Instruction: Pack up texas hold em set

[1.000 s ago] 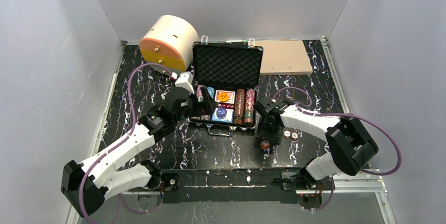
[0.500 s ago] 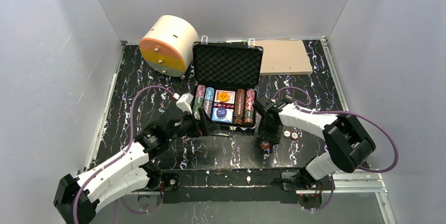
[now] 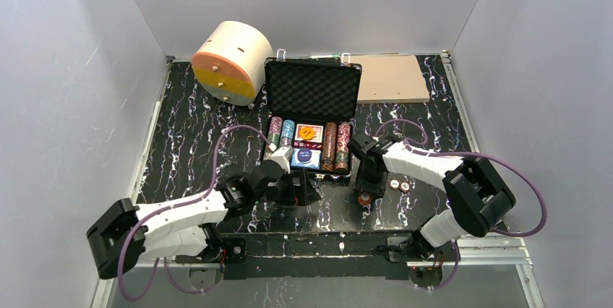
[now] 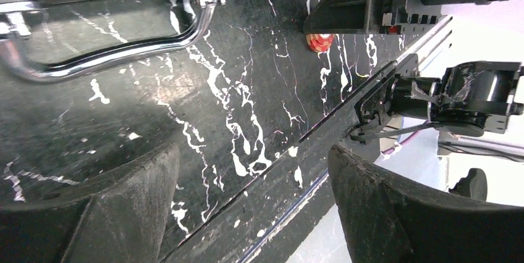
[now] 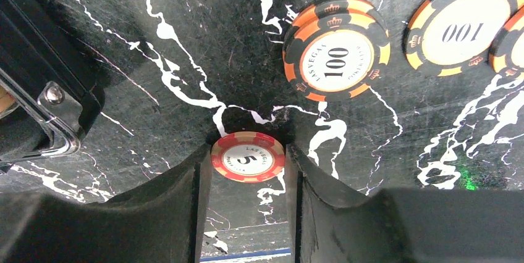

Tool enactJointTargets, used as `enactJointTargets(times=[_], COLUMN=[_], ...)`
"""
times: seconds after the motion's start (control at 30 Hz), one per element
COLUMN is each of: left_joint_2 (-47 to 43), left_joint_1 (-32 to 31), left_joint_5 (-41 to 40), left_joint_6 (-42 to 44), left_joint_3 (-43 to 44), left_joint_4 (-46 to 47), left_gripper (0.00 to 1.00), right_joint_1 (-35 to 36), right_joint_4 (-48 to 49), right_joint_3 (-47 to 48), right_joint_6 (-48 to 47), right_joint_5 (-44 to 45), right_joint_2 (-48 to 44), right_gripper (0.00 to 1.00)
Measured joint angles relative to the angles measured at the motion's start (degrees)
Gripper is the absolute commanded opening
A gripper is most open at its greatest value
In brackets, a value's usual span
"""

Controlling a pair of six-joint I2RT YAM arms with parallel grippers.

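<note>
- Open case (image 3: 312, 91) stands on the worktop (image 3: 195, 127).
- Our left jaws are spread and empty, just before its handle (image 4: 111, 59).
- Our right jaws pinch a red chip (image 5: 248, 157) by its right front corner.

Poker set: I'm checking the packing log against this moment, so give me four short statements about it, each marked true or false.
1. The case is shut. False: its lid stands open.
2. The red chip sits between the right pincer's fingers. True.
3. The left pincer holds a card deck. False: it is open and empty.
4. Some orange chips lie on the table, outside the case. True.
</note>
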Motion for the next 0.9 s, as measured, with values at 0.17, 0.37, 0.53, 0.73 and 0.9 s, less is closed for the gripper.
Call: enactJointTargets(times=[0.17,0.37,0.53,0.73,0.9], left_joint_2=[8.24,14.14,17.59,21.66,25.9], left_joint_1=[-4.28,-9.46,-12.66,-13.81,-13.94], left_joint_5=[-2.62,-6.99,-9.97,-12.11,-12.92], left_joint_6=[-0.94,-1.51,-1.86,-2.27,-3.37], left_joint_3=[0.17,0.76,1.86,3.34,4.59], left_joint_4=[6.47,12.74,17.9,22.25,26.95], left_gripper=[0.89,0.93,0.98,0.98,0.98], right_joint_1=[-0.02,-1.44,-5.46,-8.79,-9.81], right_joint_4=[-0.72,-2.58,-4.07,-5.14,-5.84], right_joint_3=[0.83,1.49,3.15,5.33,5.51], right_joint_6=[0.98,2.4,2.08,0.07,-0.7], right_joint_5=[-0.04,-0.57,-2.32,-4.26,-7.08], right_joint_2=[-0.68,-1.01,-3.39,-3.78,-5.25], right_gripper=[0.29,0.3,0.31,0.32,0.33])
